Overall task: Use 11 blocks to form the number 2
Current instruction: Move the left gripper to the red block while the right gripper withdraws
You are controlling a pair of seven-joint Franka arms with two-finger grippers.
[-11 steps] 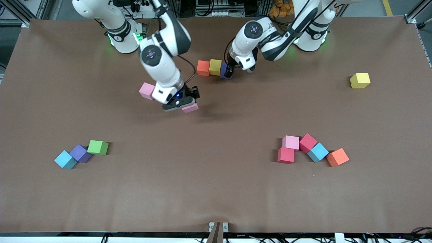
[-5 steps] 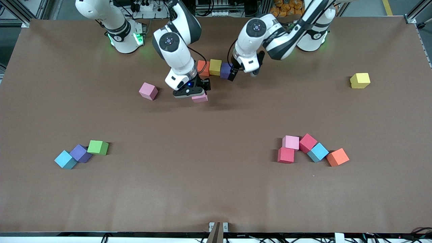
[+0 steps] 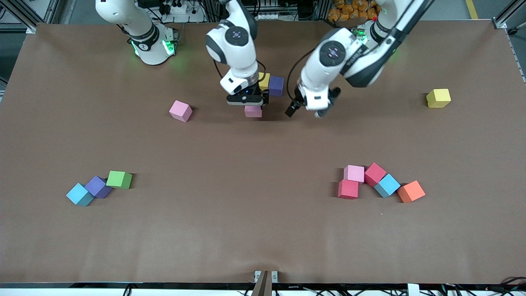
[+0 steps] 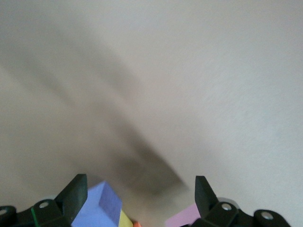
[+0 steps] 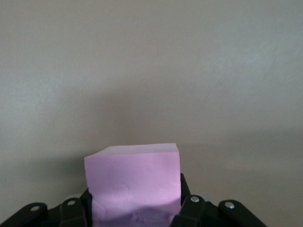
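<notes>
R gripper [image 3: 251, 102] w/ pink block [image 3: 252, 111]; L gripper [image 3: 306, 110] open, empty.

A wide rectangular table covered in matte brown sheeting [image 3: 263, 230] fills nearly the whole front view under even light. Silver aluminium frame struts [image 3: 507, 18] stand at its corners. Along the edge nearest the front camera, black cables [image 3: 312, 291] run beneath a white strip.

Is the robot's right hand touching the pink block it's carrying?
Touching. In the right wrist view, the right gripper's fingers press both sides of the pink block.
</notes>
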